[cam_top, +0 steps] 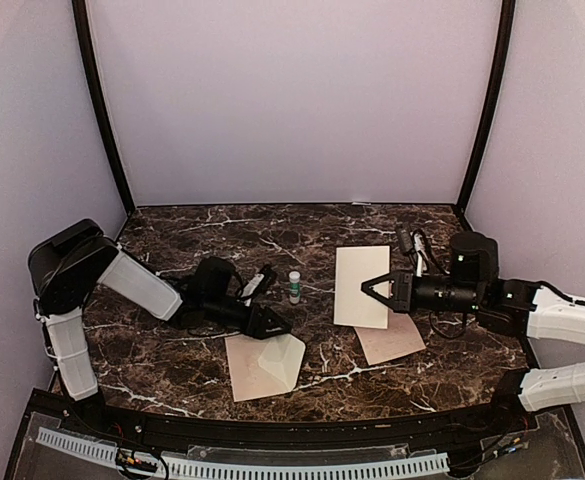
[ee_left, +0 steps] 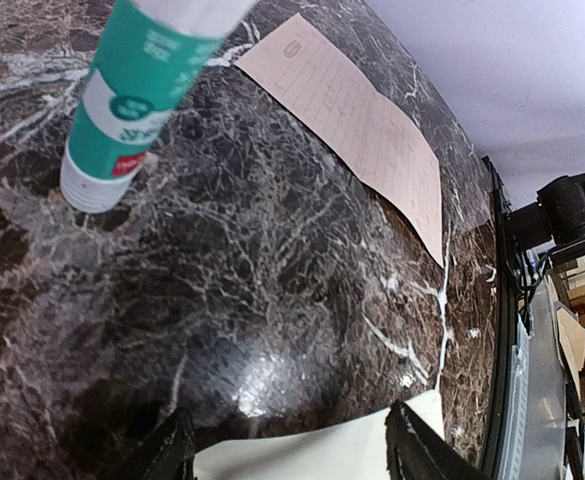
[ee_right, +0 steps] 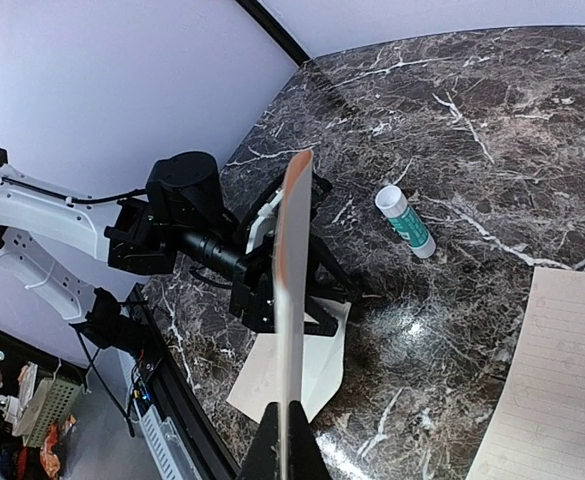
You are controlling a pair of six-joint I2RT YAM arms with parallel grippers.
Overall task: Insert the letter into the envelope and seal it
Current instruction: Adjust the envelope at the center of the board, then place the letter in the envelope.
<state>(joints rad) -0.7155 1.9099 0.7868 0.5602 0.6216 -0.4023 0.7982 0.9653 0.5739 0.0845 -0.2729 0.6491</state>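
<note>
The right claw (cam_top: pixel 372 290) pinches the letter (cam_top: pixel 357 268) by its edge, off the counter (cam_top: pixel 302 225). The left claw (cam_top: pixel 275 326) stands half open over the envelope (cam_top: pixel 260 370).

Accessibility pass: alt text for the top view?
Right pincer shut on a cream sheet, held above a pinkish sheet on the marble table. Left pincer open at the far edge of the envelope; a glue stick stands between the arms.

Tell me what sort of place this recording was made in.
Probably a robot test booth in a lab: a dark marble-patterned tabletop walled in by plain pale panels, a left arm and right arm mounted at its near edge, and cluttered storage beyond it.
</note>
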